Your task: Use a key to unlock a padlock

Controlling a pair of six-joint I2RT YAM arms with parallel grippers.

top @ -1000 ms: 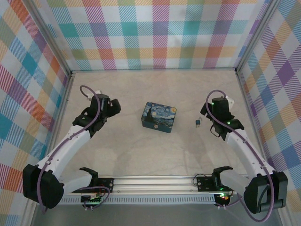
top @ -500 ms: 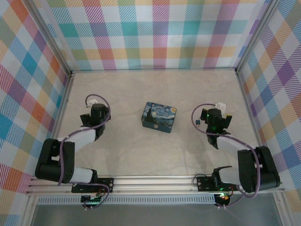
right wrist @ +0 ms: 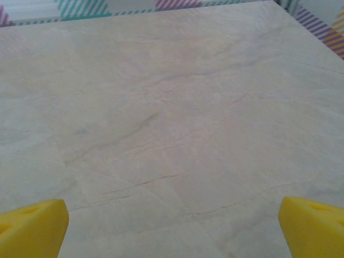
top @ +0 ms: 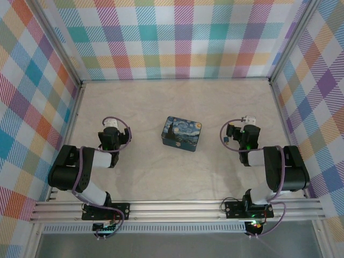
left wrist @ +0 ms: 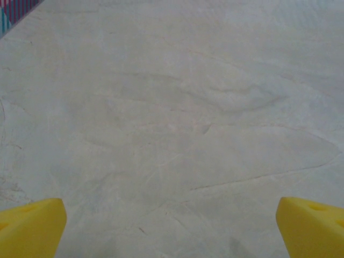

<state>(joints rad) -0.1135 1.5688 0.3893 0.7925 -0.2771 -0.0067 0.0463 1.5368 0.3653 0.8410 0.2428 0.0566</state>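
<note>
Left hand (left wrist: 172, 228): fingers spread wide, empty, over bare bench (left wrist: 177, 107); right hand (right wrist: 172, 228): likewise; small blue item (top: 226, 138), key or padlock, too small to tell, just beside right hand; painted tin (top: 181, 134) mid-bench; step: nothing grasped yet; next: right hand likely turns onto the item.

Top camera looks down over the whole table (top: 150, 107); both wrist cameras face forward, close above it

Box (top: 182, 134) on table (top: 150, 102) centre; small object (top: 226, 140) to its right.
</note>
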